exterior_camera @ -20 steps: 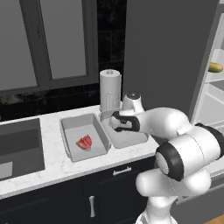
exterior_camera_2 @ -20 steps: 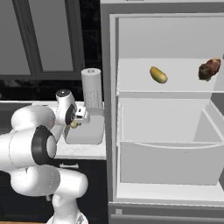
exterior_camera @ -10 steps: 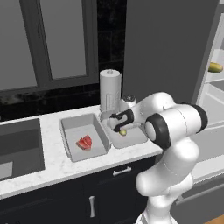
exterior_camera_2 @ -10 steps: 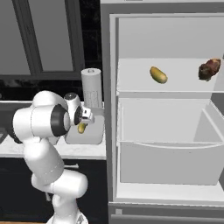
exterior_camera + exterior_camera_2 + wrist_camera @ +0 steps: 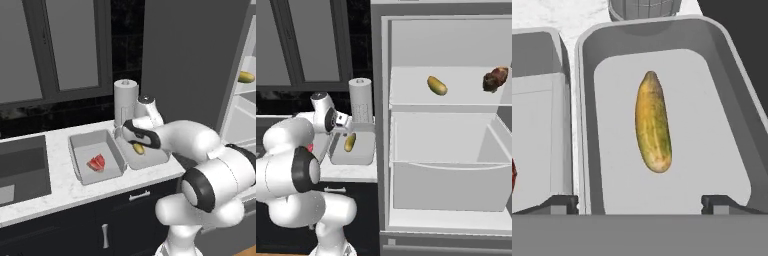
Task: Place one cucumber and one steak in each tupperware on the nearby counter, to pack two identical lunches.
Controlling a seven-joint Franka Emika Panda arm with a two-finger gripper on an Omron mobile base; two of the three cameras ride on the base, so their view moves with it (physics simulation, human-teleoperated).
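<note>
Two light-grey tupperwares stand side by side on the white counter [image 5: 65, 186]. The right tupperware [image 5: 159, 156] [image 5: 362, 155] [image 5: 587, 125] holds one yellow-green cucumber [image 5: 138, 148] [image 5: 349, 142] [image 5: 653, 129], lying loose on its floor. Just above that cucumber hovers my gripper [image 5: 136, 142] [image 5: 345, 132] [image 5: 640, 204], open, its fingertips [image 5: 560, 204] spread wide and touching nothing. In the left tupperware [image 5: 82, 150] [image 5: 542, 115] lies a red streaked steak [image 5: 96, 162] [image 5: 513, 175]. A second cucumber [image 5: 437, 85] [image 5: 246, 77] and a brown steak [image 5: 495, 80] sit on the fridge shelf.
A paper towel roll [image 5: 125, 102] [image 5: 360, 100] stands right behind the right tupperware. The dark sink [image 5: 22, 167] is recessed at the counter's left. The open fridge [image 5: 446, 165], with a deep drawer under its shelf, is to the right.
The gripper has opened and let go of the cucumber, which now lies in the right tupperware. The elbow has shifted a little lower.
</note>
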